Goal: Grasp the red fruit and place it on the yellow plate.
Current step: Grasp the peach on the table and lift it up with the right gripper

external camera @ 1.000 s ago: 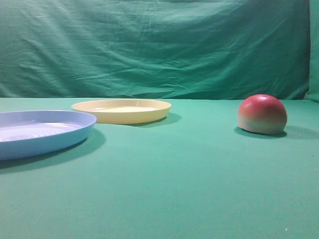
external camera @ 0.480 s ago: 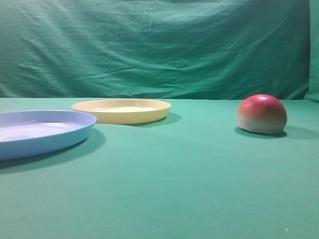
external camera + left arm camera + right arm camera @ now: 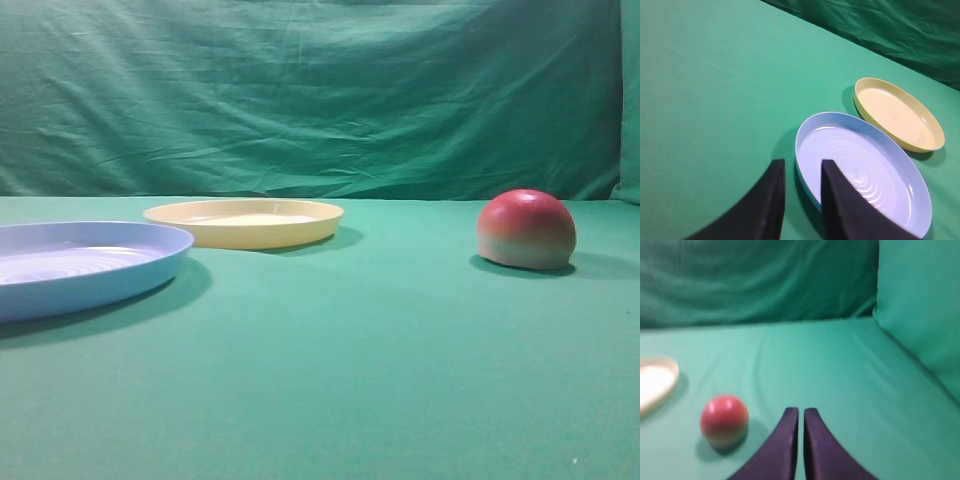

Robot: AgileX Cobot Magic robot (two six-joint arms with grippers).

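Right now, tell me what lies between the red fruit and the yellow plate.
Only bare green cloth lies between the red fruit and the yellow plate; the exterior high view shows it.

No readable text in any view.
The yellow plate point(image 3: 243, 221), the blue plate point(image 3: 80, 264), the red fruit point(image 3: 526, 229) and the green cloth point(image 3: 330, 380) carry no letters, labels, brand marks, numbers or signs; the dark gripper fingers point(image 3: 775, 200) are likewise unmarked.
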